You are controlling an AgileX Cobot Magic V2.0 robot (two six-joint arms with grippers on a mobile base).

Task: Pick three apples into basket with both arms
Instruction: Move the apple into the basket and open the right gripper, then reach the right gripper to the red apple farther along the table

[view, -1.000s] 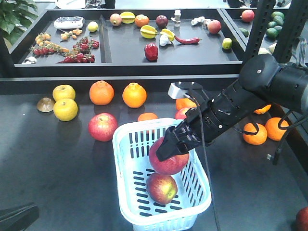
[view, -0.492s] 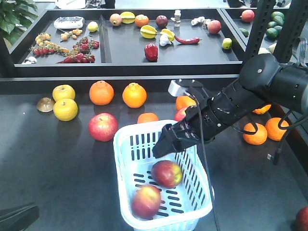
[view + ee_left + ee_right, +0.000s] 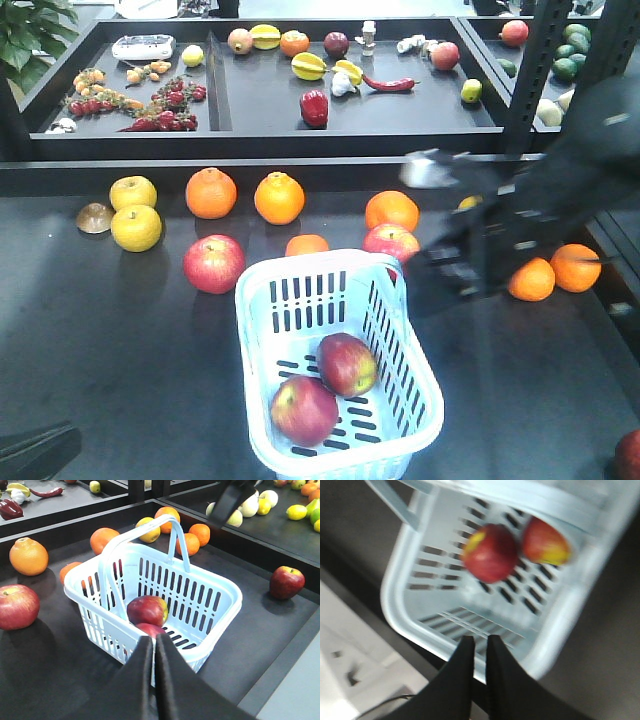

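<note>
Two red apples (image 3: pixel 347 363) are counted inside the one pale basket (image 3: pixel 262 330), and three more (image 3: pixel 213 263) are seen on the dark table (image 3: pixel 120 340) around it. Seven oranges (image 3: pixel 279 197) and three yellow fruits (image 3: pixel 136 227) are counted on the same table. Two black arms (image 3: pixel 560 190) are seen in all.

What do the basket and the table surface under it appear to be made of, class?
The basket looks like moulded plastic: pale blue-white, smooth, with evenly cut slots and a rounded rim. The table surface appears dark grey and matte, with hardly any reflection; possibly a mat or coated board, though that cannot be told.
</note>
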